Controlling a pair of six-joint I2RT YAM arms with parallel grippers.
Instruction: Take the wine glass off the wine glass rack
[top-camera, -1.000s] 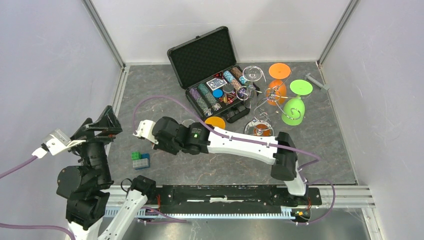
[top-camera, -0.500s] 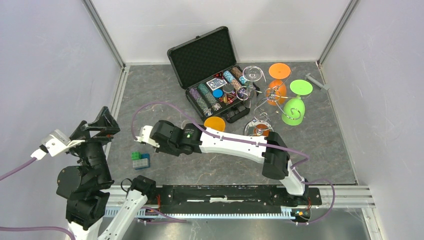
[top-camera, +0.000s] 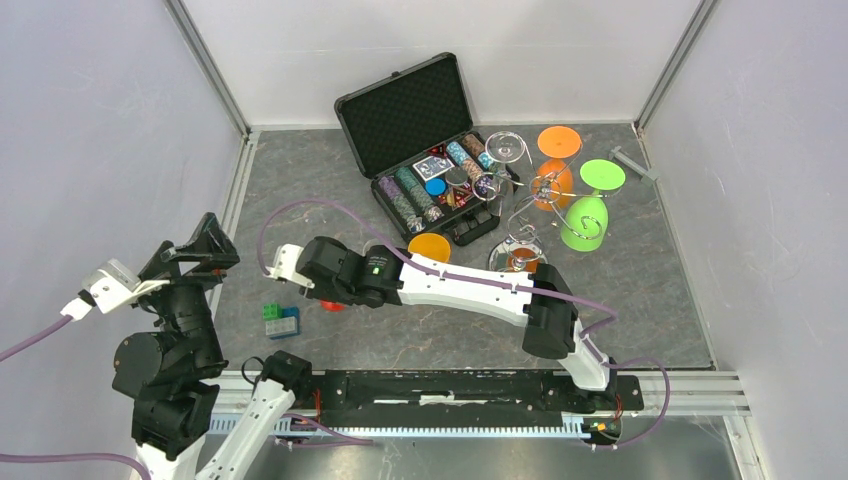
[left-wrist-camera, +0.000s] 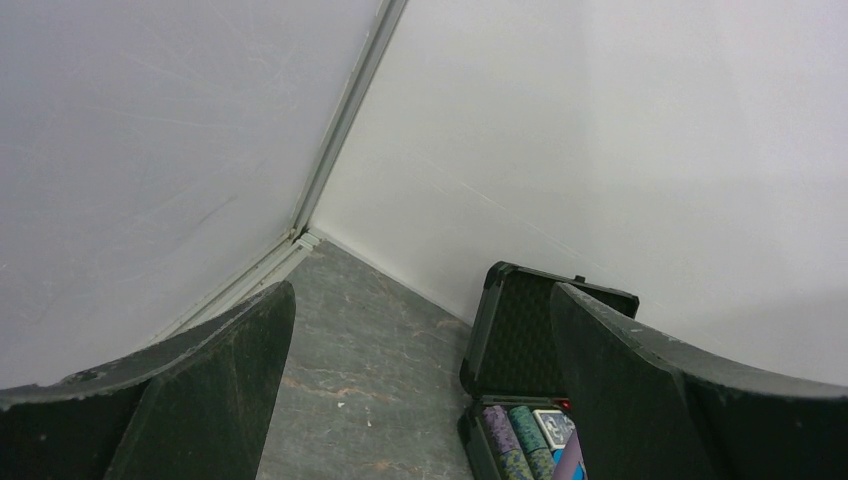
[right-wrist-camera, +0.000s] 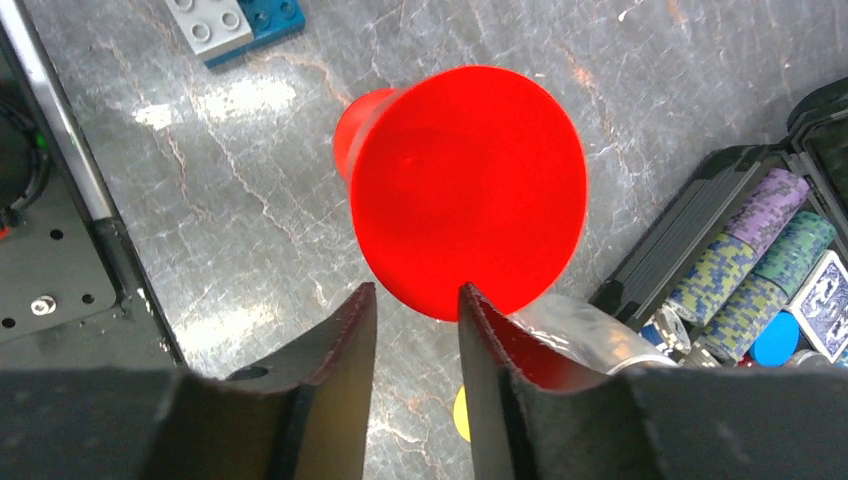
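Here plain white wall panels (top-camera: 90, 120) are enclosing a grey stone-patterned counter (top-camera: 300, 180). Its black bolted mounting rail (top-camera: 450, 388) is suggesting a robotics lab.

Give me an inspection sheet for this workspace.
Surface: grey marbled table, no spills seen.
Job's things: wine glass rack rear right, orange glass and green glass on it; red wine glass off it, near the toy bricks.
Clutter: open chip case, toy bricks.
Hands: left hand open, empty; right hand at the red glass's foot, grip unclear.
Cables: purple cables on both arms.
Surroundings: white walls, nothing else seen.
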